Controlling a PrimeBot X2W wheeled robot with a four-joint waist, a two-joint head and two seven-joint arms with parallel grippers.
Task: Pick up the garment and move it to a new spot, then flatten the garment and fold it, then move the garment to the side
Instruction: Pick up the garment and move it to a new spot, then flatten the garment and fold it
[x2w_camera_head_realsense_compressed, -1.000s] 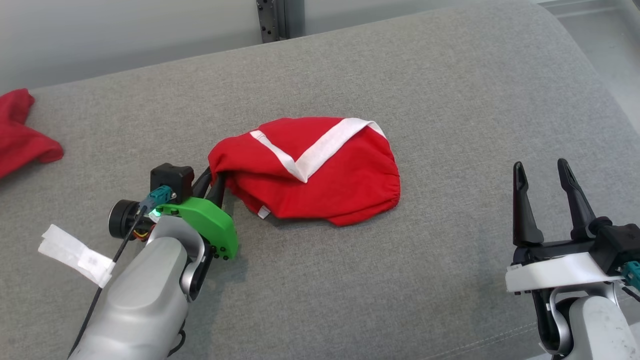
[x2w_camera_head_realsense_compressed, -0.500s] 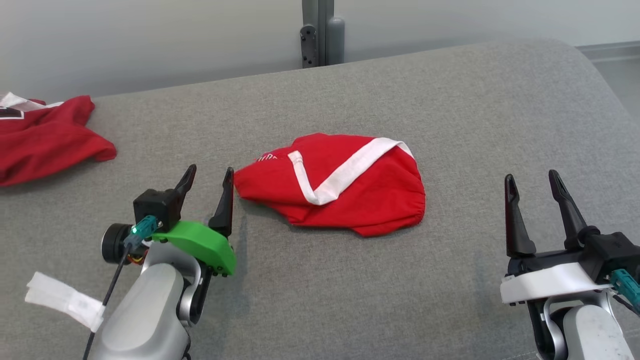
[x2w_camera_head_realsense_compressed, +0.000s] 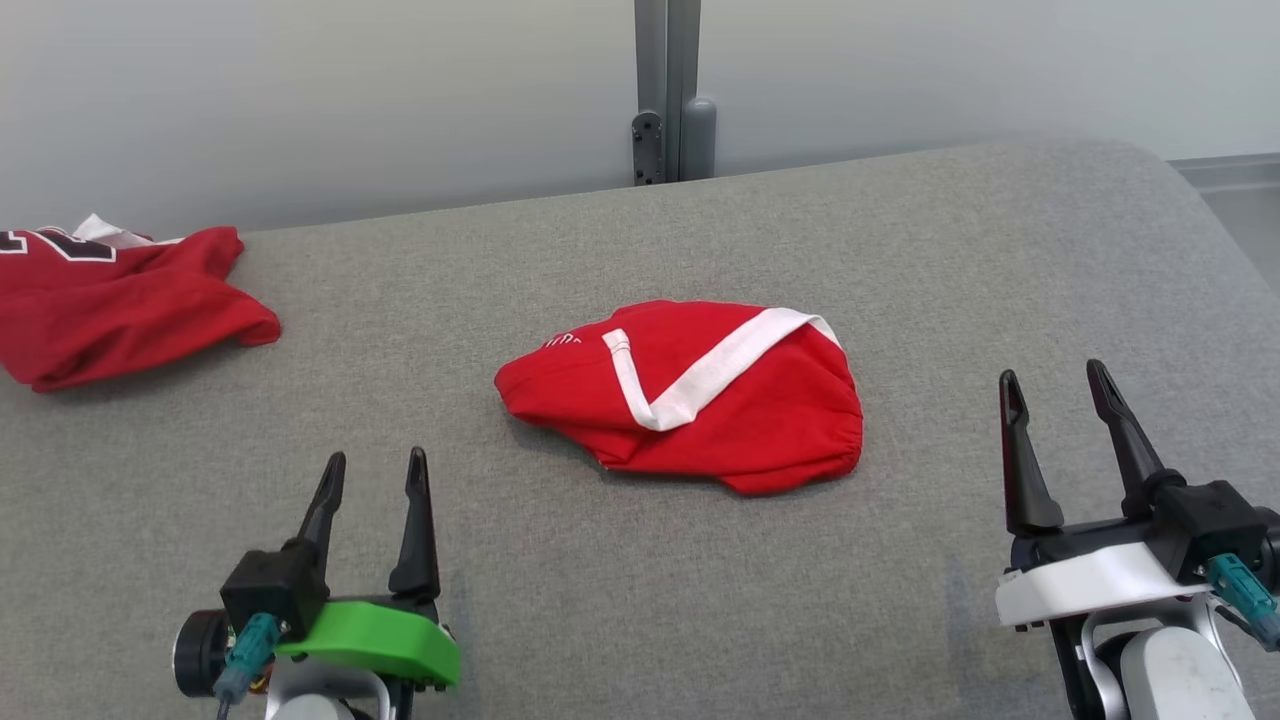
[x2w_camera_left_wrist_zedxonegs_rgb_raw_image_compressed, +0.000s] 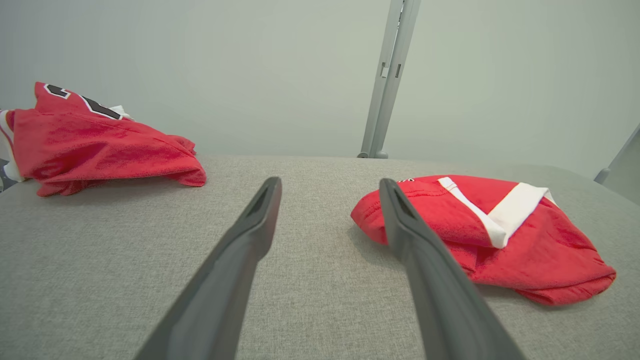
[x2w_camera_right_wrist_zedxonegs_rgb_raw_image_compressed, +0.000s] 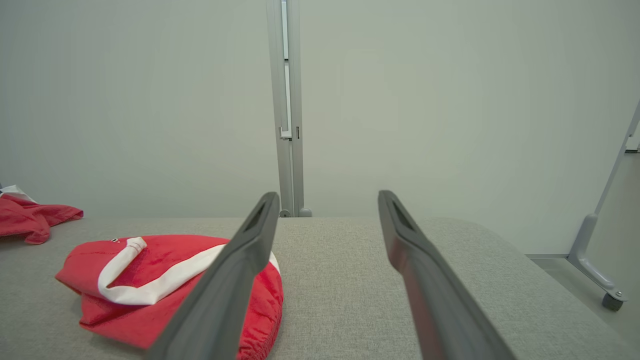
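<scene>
The left gripper (x2w_camera_head_realsense_compressed: 375, 460) stands wide open and empty at the near left, and the right gripper (x2w_camera_head_realsense_compressed: 1052, 375) is spread just as wide, also empty, at the near right. Between them, a little farther off, the bunched red garment with white trim (x2w_camera_head_realsense_compressed: 740, 430) lies on the grey fabric cushion (x2w_camera_head_realsense_compressed: 600, 600). A crumpled red jersey (x2w_camera_head_realsense_compressed: 120, 310) sits far left.

Red jersey (x2w_camera_head_realsense_compressed: 120, 305) w/ black print crumpled far-left on grey padded surface (x2w_camera_head_realsense_compressed: 640, 600), metal post (x2w_camera_head_realsense_compressed: 668, 90) behind.

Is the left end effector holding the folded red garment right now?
No, the left end effector stands open and empty, clear of the red garment.
</scene>
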